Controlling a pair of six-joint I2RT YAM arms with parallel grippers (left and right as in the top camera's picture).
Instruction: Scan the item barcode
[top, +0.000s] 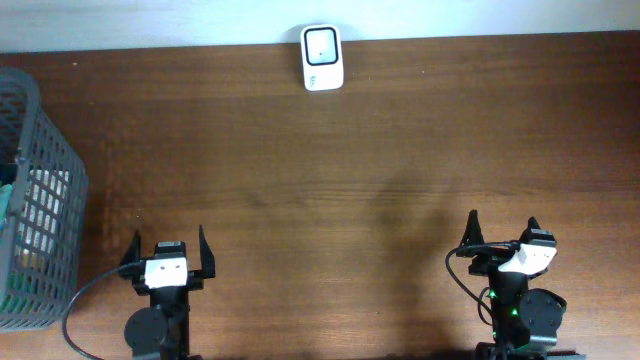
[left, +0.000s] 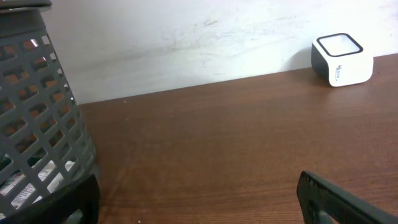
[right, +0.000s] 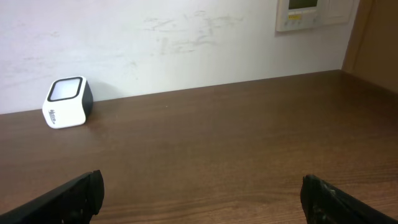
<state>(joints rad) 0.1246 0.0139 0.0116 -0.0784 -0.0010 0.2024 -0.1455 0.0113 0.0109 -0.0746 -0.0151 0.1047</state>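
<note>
At the tabletop's (top: 300, 170) far edge sits the white barcode scanner (top: 321, 58); the small dark print on its side is too small to read. A grey lattice basket (top: 55, 190) at the left edge holds the items (left: 18, 194). White labels show through the holes, text unreadable. Near edge: left tool (top: 169, 237) and right tool (top: 502, 222), both spread wide, holding nothing.
</note>
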